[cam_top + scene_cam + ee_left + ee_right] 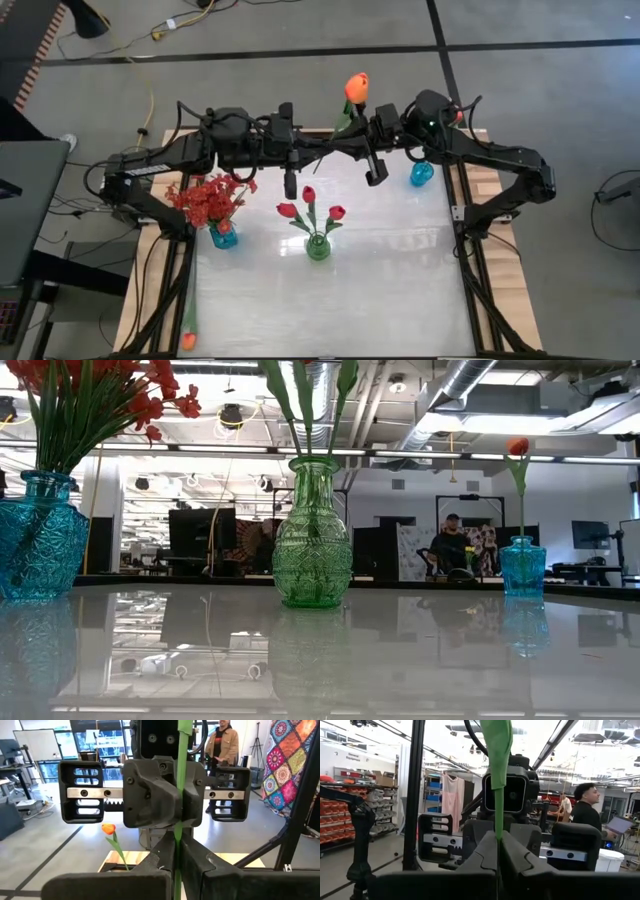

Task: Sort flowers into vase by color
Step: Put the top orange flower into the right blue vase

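Mid-handover, by the look of it: one orange tulip [357,87] held aloft at twelve o'clock over the table's [400,290] back edge, its stem [179,795] pinched by both grippers at once. Left gripper [322,148] clamped on the stem. Right gripper [352,140] clamped on the same stem just beside it, facing the other.

Below: bushy red flowers [208,197] in a blue vase [223,236] at nine o'clock, red tulips [309,208] in a green vase [318,247] at centre, a second blue vase [422,174] at two o'clock already holding an orange tulip [517,447]. Another orange tulip [188,341] lying at seven o'clock.

Next, probably: release by the left, then carry to the two o'clock vase, stem kept plumb for the narrow neck.
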Tool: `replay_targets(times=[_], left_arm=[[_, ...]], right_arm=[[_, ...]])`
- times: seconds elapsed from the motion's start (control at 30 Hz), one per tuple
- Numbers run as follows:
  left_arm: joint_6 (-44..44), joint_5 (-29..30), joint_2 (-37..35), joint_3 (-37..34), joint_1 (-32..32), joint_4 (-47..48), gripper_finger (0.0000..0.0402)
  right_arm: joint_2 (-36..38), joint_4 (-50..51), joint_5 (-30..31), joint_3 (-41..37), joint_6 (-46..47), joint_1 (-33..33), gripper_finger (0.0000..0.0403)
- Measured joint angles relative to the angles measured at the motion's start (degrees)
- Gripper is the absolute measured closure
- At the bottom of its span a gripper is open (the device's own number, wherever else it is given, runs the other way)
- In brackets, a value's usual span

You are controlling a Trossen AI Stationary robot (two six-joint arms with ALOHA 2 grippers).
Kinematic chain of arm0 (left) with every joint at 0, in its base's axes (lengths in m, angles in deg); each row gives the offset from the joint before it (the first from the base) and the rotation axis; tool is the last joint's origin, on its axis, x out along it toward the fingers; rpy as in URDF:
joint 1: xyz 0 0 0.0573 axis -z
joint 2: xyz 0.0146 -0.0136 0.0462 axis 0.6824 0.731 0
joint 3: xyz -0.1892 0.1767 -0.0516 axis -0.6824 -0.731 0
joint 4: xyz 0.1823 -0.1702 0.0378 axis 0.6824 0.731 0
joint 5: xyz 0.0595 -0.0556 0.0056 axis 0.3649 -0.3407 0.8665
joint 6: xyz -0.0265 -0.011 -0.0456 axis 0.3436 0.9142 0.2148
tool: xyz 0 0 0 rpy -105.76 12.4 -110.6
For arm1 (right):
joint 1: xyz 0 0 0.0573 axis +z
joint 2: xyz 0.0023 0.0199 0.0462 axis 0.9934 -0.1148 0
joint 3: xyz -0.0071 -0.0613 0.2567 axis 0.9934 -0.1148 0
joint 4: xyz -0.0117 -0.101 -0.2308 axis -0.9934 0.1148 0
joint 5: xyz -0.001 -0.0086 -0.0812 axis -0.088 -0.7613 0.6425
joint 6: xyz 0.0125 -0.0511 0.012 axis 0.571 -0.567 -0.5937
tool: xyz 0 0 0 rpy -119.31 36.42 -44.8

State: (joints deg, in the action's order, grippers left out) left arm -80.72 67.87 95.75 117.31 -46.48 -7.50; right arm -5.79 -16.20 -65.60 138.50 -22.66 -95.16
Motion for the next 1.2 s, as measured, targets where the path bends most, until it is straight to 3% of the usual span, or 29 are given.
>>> replay_targets(times=[0.17,0.37,0.57,0.7,0.83,1.03,1.2], left_arm=[[-0.5,0.1,0.0,0.0,0.0,0.1,0.0382],[-1.7,2.2,-1.5,0.0,0.0,3.8,0.0323],[-1.8,12.6,-5.7,0.0,0.0,10.0,0.028],[-1.4,15.4,-8.7,0.0,0.0,15.0,0.0274],[0.1,15.7,-10.9,0.0,0.0,18.4,0.0274],[0.7,16.0,-11.4,0.0,0.0,19.4,0.0274],[0.6,18.5,-11.0,0.0,0.0,19.3,0.0274]], right_arm=[[0.3,0.2,0.0,0.0,-1.3,-0.4,0.0377],[3.4,4.8,0.1,-0.1,-1.1,-2.9,0.0371],[10.2,25.9,4.1,-0.1,-5.5,-6.6,0.0376],[15.3,40.0,6.0,-2.5,-7.1,-9.1,0.0376],[23.5,40.6,11.0,-12.2,-6.0,-11.7,0.0376],[36.2,32.9,24.0,-31.2,-1.8,-15.2,0.0376],[42.5,31.2,35.0,-42.6,-1.0,-16.8,0.0376]])
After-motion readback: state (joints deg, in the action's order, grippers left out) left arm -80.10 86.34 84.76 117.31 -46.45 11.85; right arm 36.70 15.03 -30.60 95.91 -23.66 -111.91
